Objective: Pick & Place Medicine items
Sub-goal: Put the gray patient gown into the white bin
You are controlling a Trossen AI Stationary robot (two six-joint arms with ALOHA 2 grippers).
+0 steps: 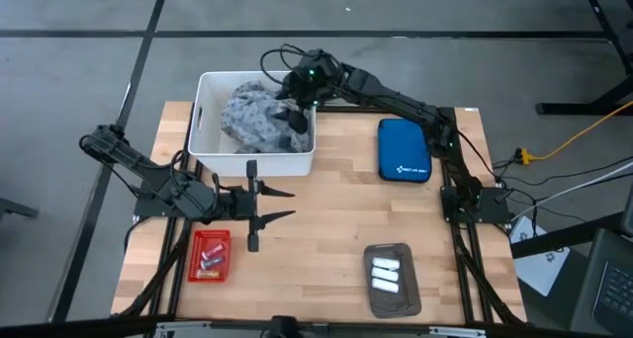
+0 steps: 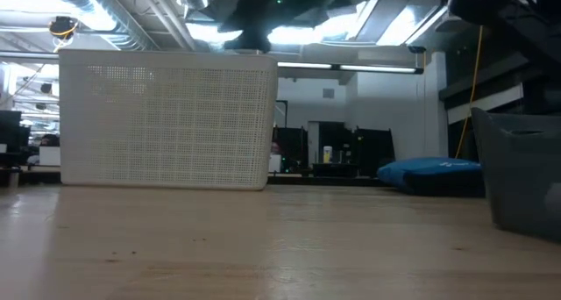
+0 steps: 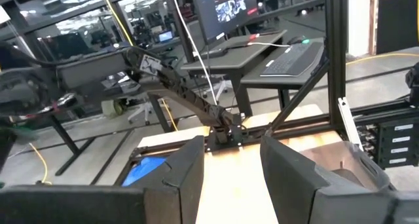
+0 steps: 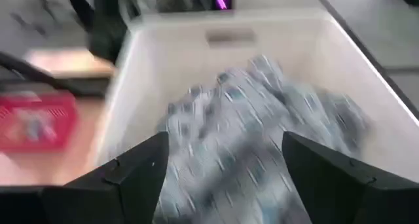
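Small pink, grey-blue and orange-brown medicine items (image 1: 209, 262) lie in a red mesh basket (image 1: 195, 269) near the table's near-left edge. Three white packets (image 1: 386, 275) lie in a dark grey tray (image 1: 371, 298) near the near-right edge. My right gripper (image 1: 297, 116) (image 4: 226, 178) is open and hangs over a grey patterned cloth (image 1: 255, 119) (image 4: 249, 119), which is heaped in a white bin (image 1: 203, 121). In the low view it shows above the bin's rim (image 2: 166, 54). My left gripper (image 1: 292, 204) (image 3: 232, 178) is open, level, above bare table just beyond the red basket.
A blue zipped pouch (image 1: 404, 150) (image 2: 429, 168) lies right of the white bin at the far right. The bin stands at the table's far edge. Bare wood (image 1: 326, 229) lies between the red basket, the tray and the bin. Desks and monitors stand beyond the table.
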